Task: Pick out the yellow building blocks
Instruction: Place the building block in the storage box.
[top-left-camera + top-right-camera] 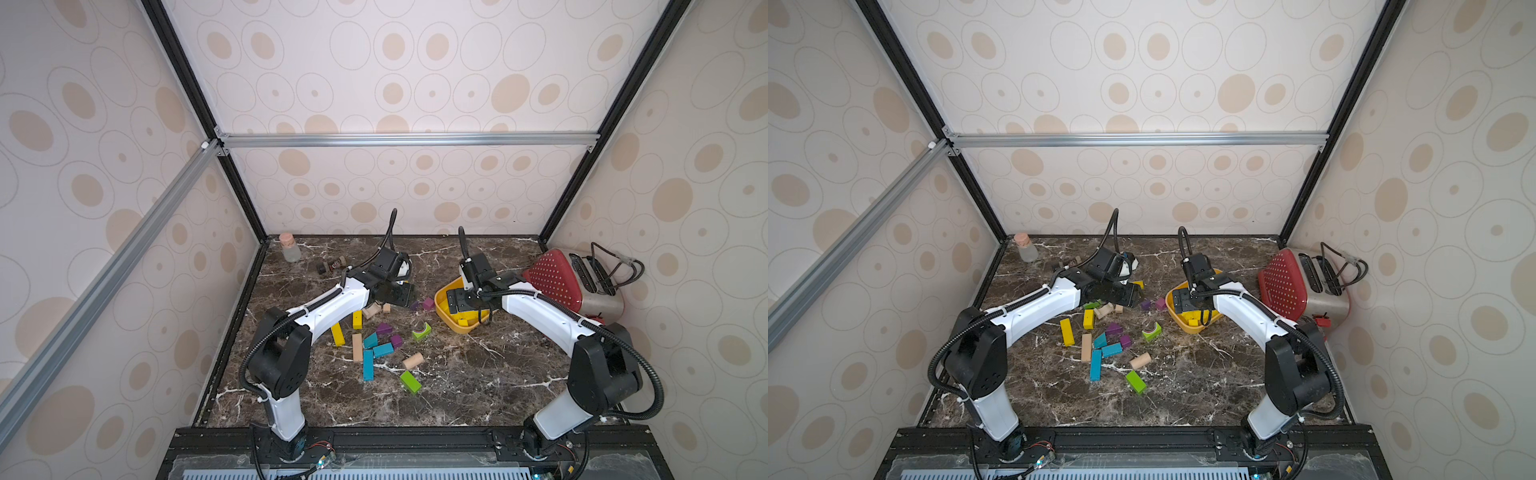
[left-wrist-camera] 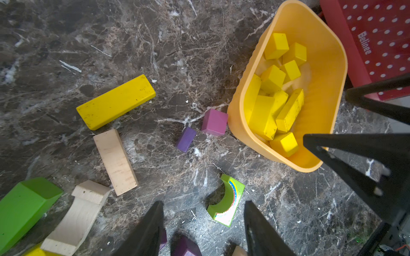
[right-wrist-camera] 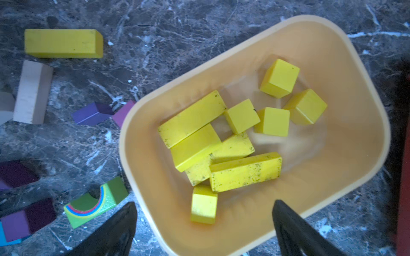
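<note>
While both arms reach from the near edge out over the marble table (image 1: 478,374), both top views show the left arm (image 1: 328,305) bent inward, its wrist tipped down above the far end of the scattered blocks. The right arm (image 1: 536,307) bends inward too, with its wrist over the orange-yellow bowl (image 1: 440,296). Two of the yellow building blocks (image 1: 338,334) lie as bars on the table beside the left forearm, and more sit in the bowl. How either pair of jaws stands cannot be told from up here.

From the left wrist, the left jaws stand partly apart and hold nothing — only loose blocks on the table show in the gap. A green arch block (image 2: 226,199) lies near the tips. One yellow bar (image 2: 115,102) lies flat on the table close to a plain wooden bar (image 2: 115,161). The bowl holds a heap of yellow cubes and bars, and two purple blocks (image 2: 214,122) lie just outside its wall.

From the right wrist, the right jaws are spread wide and empty — hanging above the bowl. Yellow cubes and bars are piled inside it, some leaning on one another, and the lone yellow bar lies well apart on the table.
</note>
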Motion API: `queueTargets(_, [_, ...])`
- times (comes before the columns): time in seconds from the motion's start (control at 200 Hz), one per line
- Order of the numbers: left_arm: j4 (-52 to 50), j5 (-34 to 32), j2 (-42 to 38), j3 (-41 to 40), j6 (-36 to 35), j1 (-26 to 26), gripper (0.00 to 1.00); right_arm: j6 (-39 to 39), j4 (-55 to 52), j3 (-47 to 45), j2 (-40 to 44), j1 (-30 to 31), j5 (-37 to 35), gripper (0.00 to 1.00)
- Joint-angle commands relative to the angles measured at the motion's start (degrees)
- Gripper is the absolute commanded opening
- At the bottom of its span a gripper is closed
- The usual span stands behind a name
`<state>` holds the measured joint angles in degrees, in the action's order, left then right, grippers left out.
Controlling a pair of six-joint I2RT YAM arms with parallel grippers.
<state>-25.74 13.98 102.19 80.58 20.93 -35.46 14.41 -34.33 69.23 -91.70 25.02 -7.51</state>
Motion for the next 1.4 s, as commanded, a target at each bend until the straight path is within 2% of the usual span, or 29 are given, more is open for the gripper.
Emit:
queueTargets(0.0, [-1.7,-1.2,-2.7,-0.1,-1.5,-0.3,0.57,1.6,1.0,-0.2,-0.1,1.5,1.2,0.94])
queueTargets(0.29, [-4.7,-6.5,-5.0,-1.7,-3.0,0.2,0.56,5.3,4.1,0.1,-1.6,6.8,3.6,0.85])
queueTargets(0.516, [-4.5,-7.4,-8.8,-6.4,-2.2,3.6,0.55,7.5,8.8,-0.9,-2.5,10.2,5.9,0.77])
queueTargets(0.796, [-5.8,-10.3,-13.1,-11.5,-3.3,7.2,0.55,6.6,11.9,0.4,-5.2,12.5,12.7,0.71])
queueTargets(1.397, [-6.6,-14.2,-12.8,-16.5,-4.1,9.0,0.53,8.7,14.9,0.0,-8.3,18.8,16.9,0.70])
